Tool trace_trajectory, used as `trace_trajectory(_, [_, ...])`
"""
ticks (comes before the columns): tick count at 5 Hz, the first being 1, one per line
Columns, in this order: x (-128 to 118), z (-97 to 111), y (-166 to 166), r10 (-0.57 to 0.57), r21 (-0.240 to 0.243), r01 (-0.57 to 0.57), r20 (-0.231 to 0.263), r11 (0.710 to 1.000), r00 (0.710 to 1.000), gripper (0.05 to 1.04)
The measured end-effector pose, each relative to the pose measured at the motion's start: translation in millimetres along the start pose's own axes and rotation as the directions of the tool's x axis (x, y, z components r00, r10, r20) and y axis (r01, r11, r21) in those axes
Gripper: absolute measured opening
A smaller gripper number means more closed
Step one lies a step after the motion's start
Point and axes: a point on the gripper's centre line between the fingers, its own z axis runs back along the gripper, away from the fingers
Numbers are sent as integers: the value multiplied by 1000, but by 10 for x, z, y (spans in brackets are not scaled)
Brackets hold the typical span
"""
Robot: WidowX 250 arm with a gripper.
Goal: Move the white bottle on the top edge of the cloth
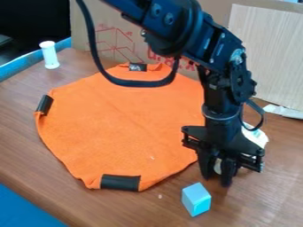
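Observation:
My gripper (pixel 218 172) hangs low over the wooden surface, just right of the cloth's lower right edge; whether it is open or shut is unclear. A pale patch shows at its lower end, and I cannot tell what it belongs to. The white bottle (pixel 50 56) stands upright at the upper left, on bare wood beyond the cloth and far from the gripper. The orange cloth (pixel 118 126) lies spread out, with black clips on its top, left and bottom edges. The arm and its cable cover part of its upper right.
Close below the gripper sits a light blue block (pixel 196 199). Behind the gripper is a partly hidden white object (pixel 255 135). A cardboard panel (pixel 112 33) and a pale board (pixel 269 57) border the back. Blue edging (pixel 17 63) runs along the upper left.

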Motion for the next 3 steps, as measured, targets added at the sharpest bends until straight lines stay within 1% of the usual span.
trace_trajectory(1, [-126,87,136,21,-11,-21,-16,1000,1000,327])
trace_trajectory(2, [-188,459,380,69,-72,-65,42,995,997,327])
trace_trajectory(3, [-386,672,581,87,-120,-80,53,990,995,327])
